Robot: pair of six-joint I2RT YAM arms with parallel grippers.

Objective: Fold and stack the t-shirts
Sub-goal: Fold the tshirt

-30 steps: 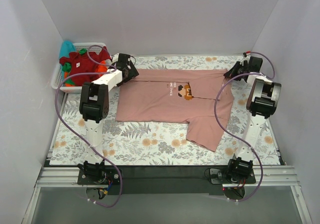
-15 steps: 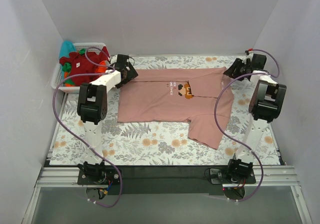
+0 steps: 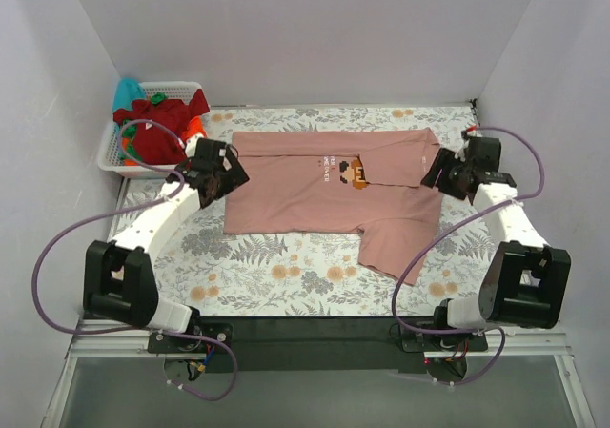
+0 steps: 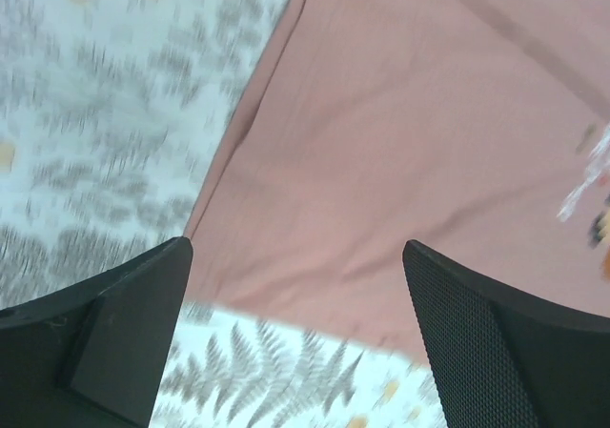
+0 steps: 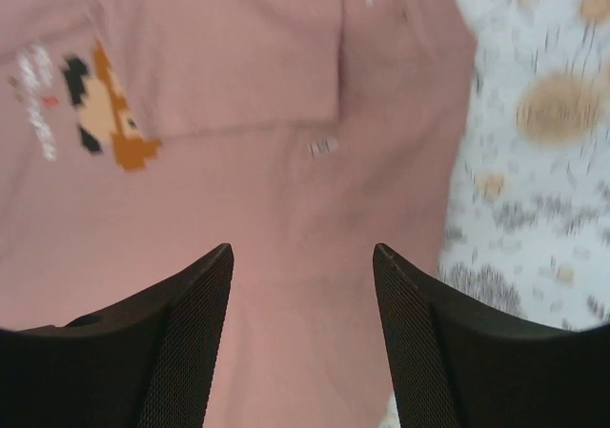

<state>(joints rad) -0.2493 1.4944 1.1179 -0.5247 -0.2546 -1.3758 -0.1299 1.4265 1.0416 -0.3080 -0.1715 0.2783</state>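
Floral-clothed surface (image 3: 286, 275) bearing the dusty-pink t-shirt (image 3: 315, 194), which lies flat at centre with its far edge folded over. The white basket (image 3: 108, 156) at the far left corner holds the dark red t-shirt (image 3: 152, 128). Left gripper (image 4: 295, 256), jaws wide apart, over the pink shirt's left edge. Right gripper (image 5: 303, 256), jaws apart, over its right side, apparently empty.

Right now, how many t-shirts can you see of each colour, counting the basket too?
Dusty pink t-shirt, on the table cloth: 1
Dark red t-shirt, in the basket: 1
Orange t-shirt, in the basket: 1
Teal t-shirt, in the basket: 1
Total: 4 in view
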